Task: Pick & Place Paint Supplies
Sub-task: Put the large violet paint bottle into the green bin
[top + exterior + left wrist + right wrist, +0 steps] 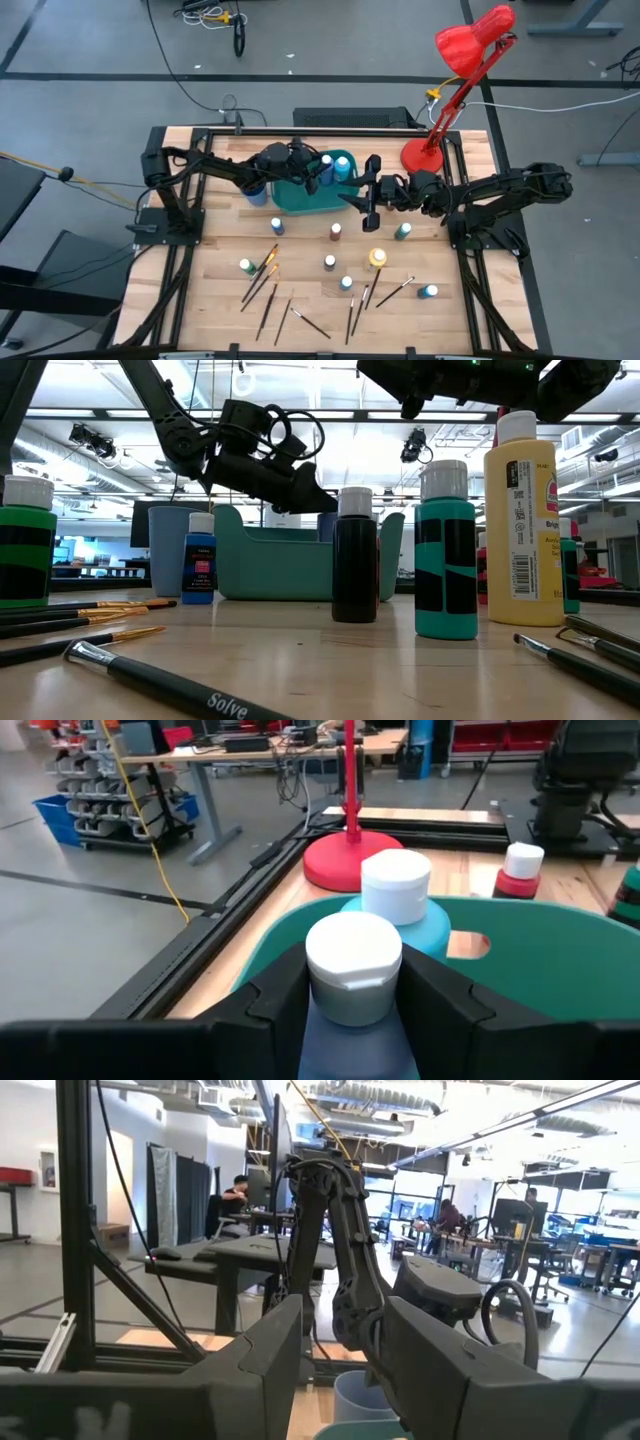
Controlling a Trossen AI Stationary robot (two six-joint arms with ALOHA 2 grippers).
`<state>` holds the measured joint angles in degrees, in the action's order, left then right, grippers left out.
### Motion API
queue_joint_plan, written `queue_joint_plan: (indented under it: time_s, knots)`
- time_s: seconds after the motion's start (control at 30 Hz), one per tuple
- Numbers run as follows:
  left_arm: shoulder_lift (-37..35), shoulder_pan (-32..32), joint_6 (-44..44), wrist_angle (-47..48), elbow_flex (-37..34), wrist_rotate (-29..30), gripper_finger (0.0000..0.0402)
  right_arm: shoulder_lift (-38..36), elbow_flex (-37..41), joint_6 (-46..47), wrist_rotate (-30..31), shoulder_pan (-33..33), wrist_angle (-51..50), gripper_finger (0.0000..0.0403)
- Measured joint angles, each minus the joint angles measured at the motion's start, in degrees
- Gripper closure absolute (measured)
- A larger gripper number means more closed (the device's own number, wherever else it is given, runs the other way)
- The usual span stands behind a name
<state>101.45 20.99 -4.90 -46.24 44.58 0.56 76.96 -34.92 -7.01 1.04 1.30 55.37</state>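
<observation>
High view: left gripper [312, 172] over the teal bin [300, 200], mid-placement of a paint bottle.

I see, in the left wrist view, my left fingers [268, 1005] flanking a dark blue bottle [352, 1000] with a pale cap; the jaws sit close on both sides of it, though I cannot tell whether they grip firmly or are letting go. A light blue bottle [400, 905] already stands in the bin just behind it. My right gripper [371, 195] waits at centre frame beside the bin, jaws apart and empty. I judge the task early: in the lower half of the high view, roughly nine bottles, including the yellow bottle [376, 258], and the scattered brushes [270, 290] remain on the table [220, 260].
</observation>
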Motion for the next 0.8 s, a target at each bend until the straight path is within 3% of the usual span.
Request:
queue_joint_plan:
  time_s: [0.53,0.8]
  knots:
    - [-0.72,0.00,1.50,1.96,-0.13,-0.10,0.0203,-0.14,0.00,0.57,-2.11,-0.02,-1.18,0.0254]
    - [-1.49,-0.28,1.17,2.85,-0.24,0.04,0.0179,-7.10,0.02,0.55,-2.33,-1.01,-14.17,0.0254]
